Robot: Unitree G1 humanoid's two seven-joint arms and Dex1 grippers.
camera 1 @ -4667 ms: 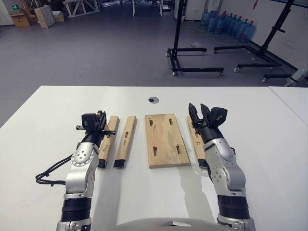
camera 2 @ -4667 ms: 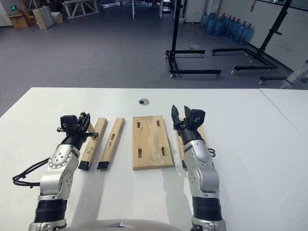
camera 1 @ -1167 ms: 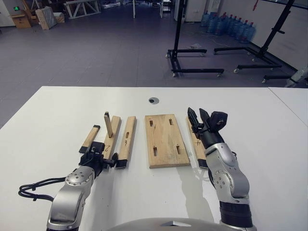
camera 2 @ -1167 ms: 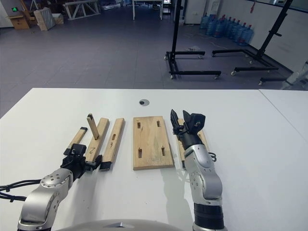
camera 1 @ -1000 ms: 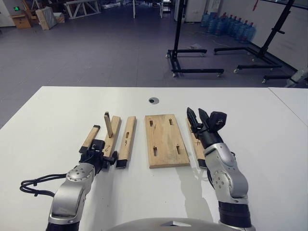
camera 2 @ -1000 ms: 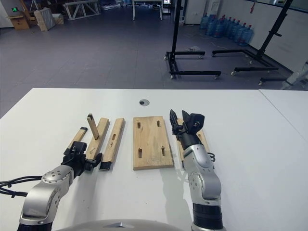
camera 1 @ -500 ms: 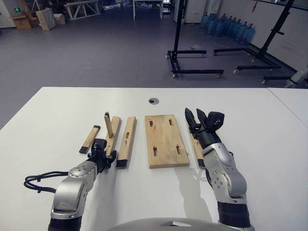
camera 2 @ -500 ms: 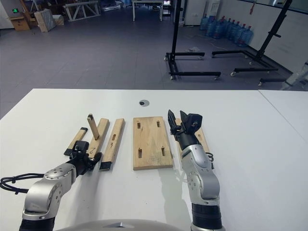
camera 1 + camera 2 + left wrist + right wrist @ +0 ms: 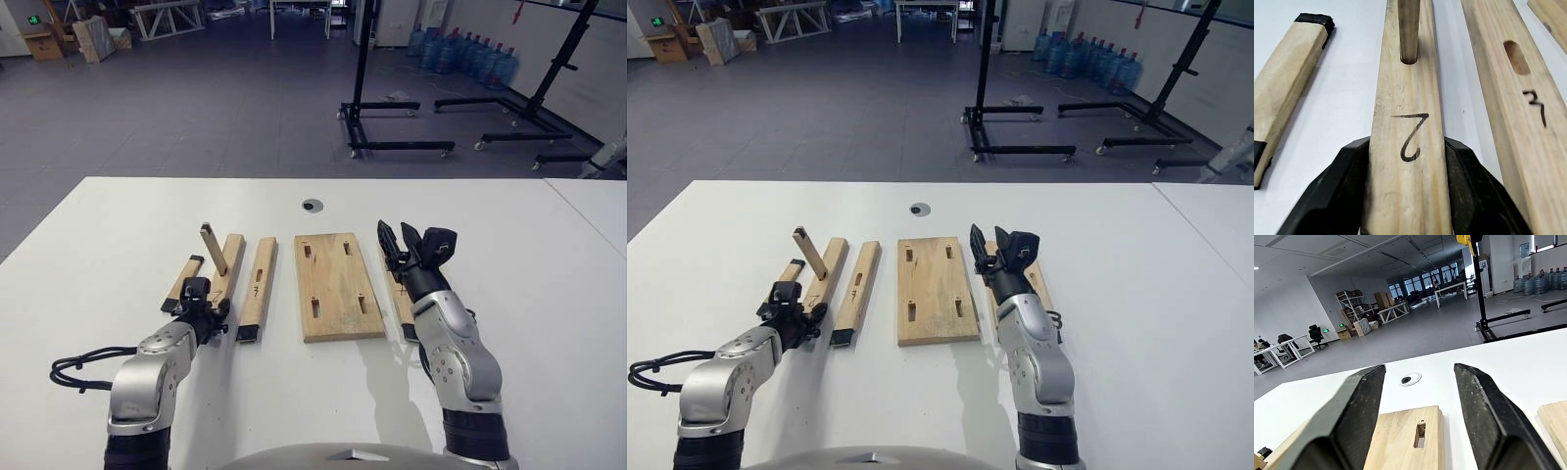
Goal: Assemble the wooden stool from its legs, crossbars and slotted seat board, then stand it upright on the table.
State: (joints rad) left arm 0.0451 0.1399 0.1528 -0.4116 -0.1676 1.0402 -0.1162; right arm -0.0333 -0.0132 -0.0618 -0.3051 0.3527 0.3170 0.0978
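Stool parts lie spread flat across the white surface [image 9: 509, 245], none of them joined to the slotted seat board [image 9: 339, 284]. That board rests at the middle, its four slots facing up, with a round grommet hole [image 9: 313, 204] in the surface at its 12 o'clock.

At the board's 9 o'clock lies the second leg [image 9: 257, 284], one slot visible in its upper face and a black cap on its near end. Just beyond it, also at 9 o'clock, is the gripped leg [image 9: 227, 262]. The left end effector [image 9: 206, 297] pinches this leg's near end, one black finger [image 9: 1347, 171] pressed to each side of the wood. A crossbar [image 9: 214, 247] stands in the gripped leg's slot, tilted so that its top leans toward 11 o'clock. A loose crossbar [image 9: 183, 282] with black ends lies flat, farther out at 9 o'clock, apart from the gripped leg.

At the board's 3 o'clock lies the third leg [image 9: 397, 294], close beside the board's edge. The right end effector [image 9: 394, 233] hovers over this leg's far half, fingers partly open and pointing toward 12 o'clock, with nothing between them.
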